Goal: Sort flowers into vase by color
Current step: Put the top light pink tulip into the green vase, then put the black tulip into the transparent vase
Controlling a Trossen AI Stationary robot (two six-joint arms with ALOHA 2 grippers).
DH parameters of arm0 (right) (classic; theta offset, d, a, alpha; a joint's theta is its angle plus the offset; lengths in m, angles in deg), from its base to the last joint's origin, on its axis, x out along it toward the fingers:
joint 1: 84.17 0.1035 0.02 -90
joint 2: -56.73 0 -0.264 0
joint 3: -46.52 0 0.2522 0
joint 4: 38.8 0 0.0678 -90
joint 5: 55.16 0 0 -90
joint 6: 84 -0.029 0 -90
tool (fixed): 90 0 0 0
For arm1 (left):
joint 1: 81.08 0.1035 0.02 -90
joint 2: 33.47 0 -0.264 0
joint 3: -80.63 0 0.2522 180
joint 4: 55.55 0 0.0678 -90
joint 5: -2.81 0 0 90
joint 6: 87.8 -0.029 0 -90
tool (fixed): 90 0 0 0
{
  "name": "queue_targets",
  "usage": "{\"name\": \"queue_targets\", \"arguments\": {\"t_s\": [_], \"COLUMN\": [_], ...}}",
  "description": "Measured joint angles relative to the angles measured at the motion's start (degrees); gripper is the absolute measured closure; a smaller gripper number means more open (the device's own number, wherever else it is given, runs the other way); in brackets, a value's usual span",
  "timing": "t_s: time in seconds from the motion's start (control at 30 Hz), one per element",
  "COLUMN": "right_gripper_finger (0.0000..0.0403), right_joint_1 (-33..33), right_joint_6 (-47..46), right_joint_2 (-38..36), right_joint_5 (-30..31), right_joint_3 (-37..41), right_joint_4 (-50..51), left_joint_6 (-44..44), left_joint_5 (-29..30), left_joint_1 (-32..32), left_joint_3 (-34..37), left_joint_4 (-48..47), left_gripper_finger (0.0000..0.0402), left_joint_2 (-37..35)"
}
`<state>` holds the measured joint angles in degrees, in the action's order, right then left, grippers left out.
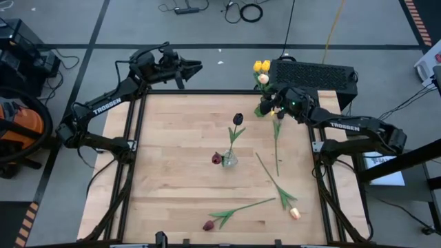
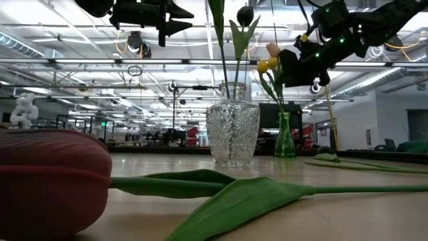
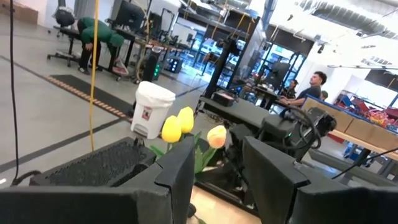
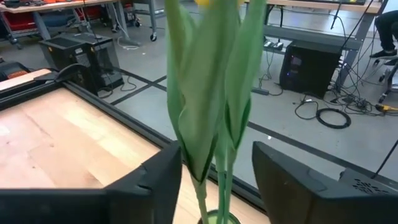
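The right gripper (image 1: 275,105) is held spread around green stems standing in the green vase (image 2: 285,137) directly beneath it, likely letting a flower settle. Yellow and peach flowers (image 1: 262,67) are gathered there; maroon ones (image 1: 238,119) are kept in the clear vase (image 1: 229,160). The left gripper (image 1: 195,67) is parked apart, fingers spread, off the table.

A pale wooden table (image 1: 172,193) in a black frame. A clear glass vase (image 1: 229,160) stands at centre; a green vase (image 1: 264,109) at one o'clock. Loose tulips lie at three (image 1: 277,141), five (image 1: 279,186) and six o'clock (image 1: 234,212).
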<state>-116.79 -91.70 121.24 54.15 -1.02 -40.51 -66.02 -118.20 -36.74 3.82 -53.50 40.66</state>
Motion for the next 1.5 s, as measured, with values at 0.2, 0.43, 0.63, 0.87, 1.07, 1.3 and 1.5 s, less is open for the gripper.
{"name": "queue_targets", "arguments": {"t_s": [0.2, 0.43, 0.63, 0.87, 1.07, 1.3, 1.5], "right_gripper_finger": [0.0180, 0.0161, 0.0174, 0.0188, 0.0198, 0.0210, 0.0211], "right_joint_1": [-0.01, 0.11, 0.11, 0.11, 0.09, 0.16, 0.43], "right_joint_6": [-0.01, -3.11, -6.83, -17.31, -32.63, -43.60, -44.42], "right_joint_2": [-6.37, -14.31, -20.88, -22.09, -18.55, -10.25, -0.36], "right_joint_5": [0.08, -0.11, -0.13, -0.13, -4.27, -9.70, -10.69], "right_joint_3": [0.00, 0.00, -0.35, -9.78, -14.88, -12.38, -11.69], "right_joint_4": [5.25, 10.87, 18.69, 47.84, 68.80, 72.41, 67.93], "left_joint_6": [-0.07, -0.09, -0.13, -0.15, -0.15, -0.15, -0.15], "left_joint_5": [0.00, 0.00, 0.00, 0.00, 0.00, 0.00, -0.01], "left_joint_1": [0.00, 0.00, 0.00, 0.00, 0.00, 0.00, -0.01], "left_joint_3": [0.00, 0.00, 0.00, 0.00, 0.00, 0.00, 0.00], "left_joint_4": [-3.06, -3.01, -2.99, -2.97, -2.96, -2.97, -3.06], "left_gripper_finger": [0.0258, 0.0258, 0.0258, 0.0258, 0.0258, 0.0258, 0.0258], "left_joint_2": [0.00, 0.00, 0.00, 0.00, 0.00, 0.00, 0.00]}}
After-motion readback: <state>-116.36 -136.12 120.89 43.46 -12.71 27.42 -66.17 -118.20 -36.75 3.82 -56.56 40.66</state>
